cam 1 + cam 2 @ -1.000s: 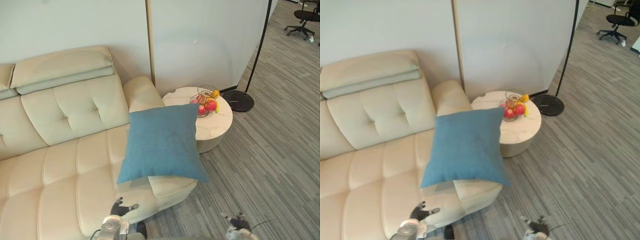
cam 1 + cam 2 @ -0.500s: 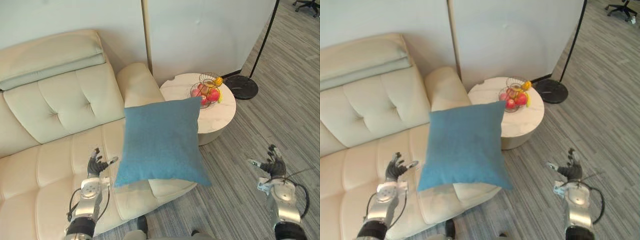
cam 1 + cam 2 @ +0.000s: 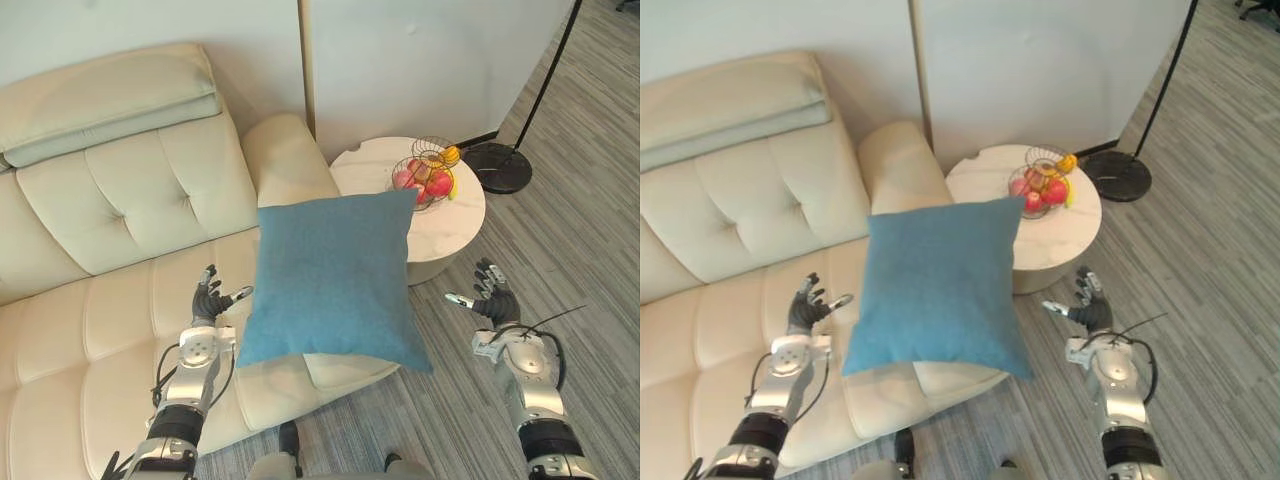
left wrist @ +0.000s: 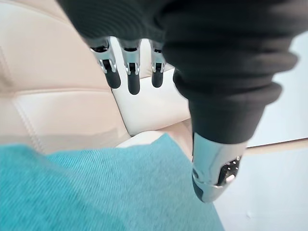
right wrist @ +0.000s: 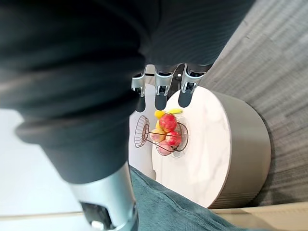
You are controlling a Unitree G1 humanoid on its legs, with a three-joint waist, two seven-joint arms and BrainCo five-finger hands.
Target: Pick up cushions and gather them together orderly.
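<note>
Left eye view: a blue cushion (image 3: 335,280) sits between the 2 hands, on the end of a cream sofa (image 3: 110,220). The corner of the cushion nearest the right hand sticks out past the seat edge over the grey floor (image 3: 590,240).

The left hand (image 3: 207,303) is raised over the seat, just beside the cushion's near edge. Its fingers are straight and spread apart, holding nothing. Whether its thumb tip touches the fabric cannot be told. In the left wrist view the straight fingers (image 4: 131,79) point at the sofa's back, with the thumb (image 4: 214,168) held apart and the cushion's cloth just past it.

The right hand (image 3: 492,303) hangs over the floor, apart from the cushion's other side. Its fingers are also spread and empty. Beyond this hand stands a round white table (image 3: 455,215) with a wire basket of fruit (image 3: 425,178) on top. In the right wrist view the fingers (image 5: 161,91) point toward that basket. Farther past the table is a black lamp base (image 3: 503,167).
</note>
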